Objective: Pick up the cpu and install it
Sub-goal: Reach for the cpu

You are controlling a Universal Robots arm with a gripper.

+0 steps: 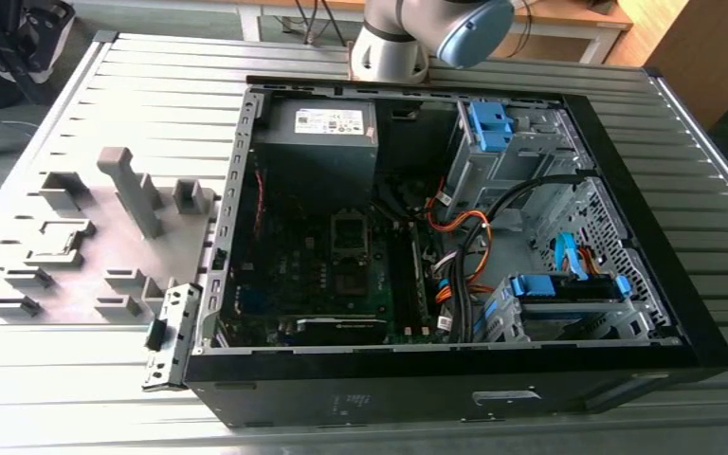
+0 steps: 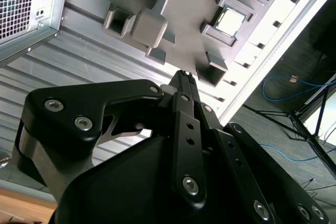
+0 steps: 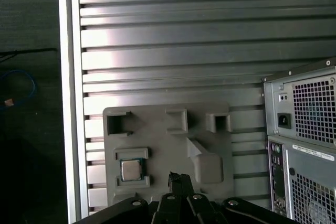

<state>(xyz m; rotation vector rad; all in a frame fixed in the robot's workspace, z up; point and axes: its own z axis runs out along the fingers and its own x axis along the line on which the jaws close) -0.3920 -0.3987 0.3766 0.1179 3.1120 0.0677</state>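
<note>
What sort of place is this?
Probably a robotics lab or workshop bench set up for PC assembly: an open computer case on a slatted metal table, beside a grey fixture tray holding the cpu.

A ribbed metal table (image 1: 162, 71) spreads wide, its slats catching pale light. At its far side in the exterior view stands a wooden bench (image 1: 567, 14) on white legs, beside a brown wooden panel (image 1: 705, 47). The floor (image 2: 262, 124) is dark grey. A blue cable (image 2: 278, 82) lies on it near black stand legs (image 2: 310, 124).
</note>
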